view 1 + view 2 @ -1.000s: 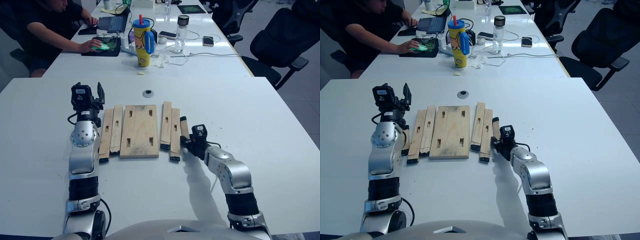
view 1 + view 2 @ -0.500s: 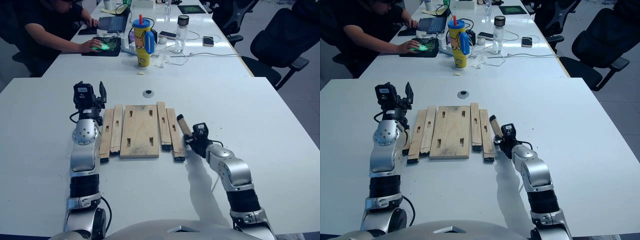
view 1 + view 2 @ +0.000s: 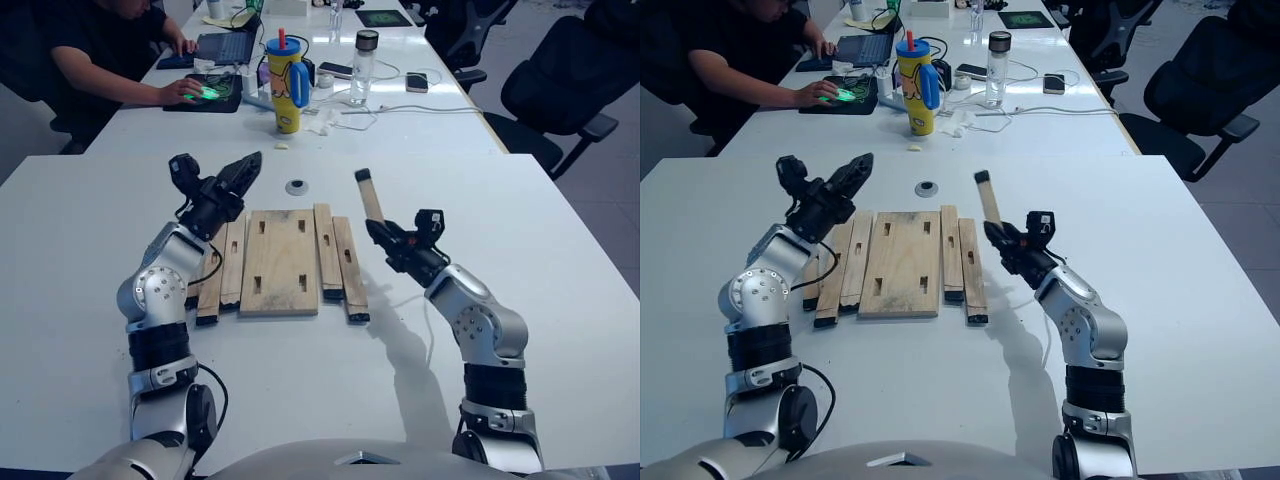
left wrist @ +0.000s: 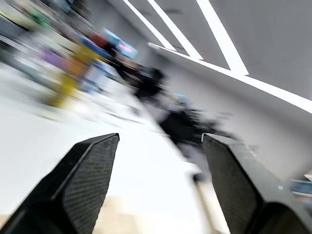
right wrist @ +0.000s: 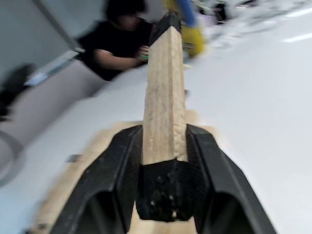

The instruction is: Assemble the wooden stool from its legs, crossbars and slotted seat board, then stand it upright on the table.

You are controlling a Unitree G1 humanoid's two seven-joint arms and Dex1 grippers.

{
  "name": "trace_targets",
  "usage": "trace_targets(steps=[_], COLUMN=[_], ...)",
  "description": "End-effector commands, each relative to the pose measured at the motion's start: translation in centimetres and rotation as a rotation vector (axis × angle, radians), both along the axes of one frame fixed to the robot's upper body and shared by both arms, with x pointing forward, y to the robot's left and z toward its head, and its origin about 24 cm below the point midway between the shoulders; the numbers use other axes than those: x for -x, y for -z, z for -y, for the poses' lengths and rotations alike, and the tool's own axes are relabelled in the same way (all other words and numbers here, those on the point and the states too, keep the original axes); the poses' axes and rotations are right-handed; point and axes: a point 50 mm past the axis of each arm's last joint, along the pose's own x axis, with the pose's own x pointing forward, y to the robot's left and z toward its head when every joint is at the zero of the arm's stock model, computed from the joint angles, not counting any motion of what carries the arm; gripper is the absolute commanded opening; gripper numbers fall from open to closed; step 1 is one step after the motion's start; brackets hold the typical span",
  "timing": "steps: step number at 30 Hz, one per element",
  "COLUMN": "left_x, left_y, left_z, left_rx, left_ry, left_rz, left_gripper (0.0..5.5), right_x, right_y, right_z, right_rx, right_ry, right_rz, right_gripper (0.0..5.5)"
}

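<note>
— Five sticks lie flat on the table [image 3: 540, 230], as far as I can count. A left group of three runs along one long edge of the seat board [image 3: 279, 262], and a right pair [image 3: 348, 265] runs along the other.

— And the board itself?

— It lies flat in the middle with four slots facing up. The nearest stick on each side sits right beside it, but I can't tell whether they actually touch.

— Where is the last piece?

— The sixth stick [image 3: 370, 198] is off the table, held in the right gripper [image 3: 385, 232]. The fingers are clamped on its lower end from both sides. It points up and away at a slight lean, with a dark cap on the top end. It hangs over the table just to the right of the right pair.

— What about the other arm?

— The left gripper [image 4: 161, 139] is raised above the far end of the left group. Its fingers are spread wide with nothing between them.

— Is anything else around?

— A small round grey disc [image 3: 296, 187] sits on the table beyond the board's far edge, between the two grippers and apart from both. On the next table behind stand a yellow cup [image 3: 285, 95] with a blue handle and a clear bottle [image 3: 362, 68].
</note>
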Motion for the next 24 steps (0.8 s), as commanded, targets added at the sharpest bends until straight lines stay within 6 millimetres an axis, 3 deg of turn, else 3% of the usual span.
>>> trace_targets(steps=[1,7,16,24], left_x=[0.0,0.4,0.8,0.9], left_y=[-1.4,-2.2,-2.4,-2.6], left_z=[0.6,1.7,2.3,2.1], left_rx=[0.031,0.037,0.044,0.039], left_ry=[0.187,0.314,0.367,0.369], left_rz=[-0.023,-0.037,-0.023,-0.021], left_gripper=[3.17,3.17,3.17,2.00], right_x=[0.9,1.9,3.1,2.8], right_y=[-1.9,-2.4,-2.2,-2.2], right_z=[-0.4,-1.1,-2.0,-2.2], right_rx=[-0.050,-0.021,-0.026,-0.034], right_ry=[-0.171,-0.293,-0.369,-0.347], right_rz=[0.115,0.198,0.218,0.233], right_gripper=[1.22,1.22,1.22,1.22])
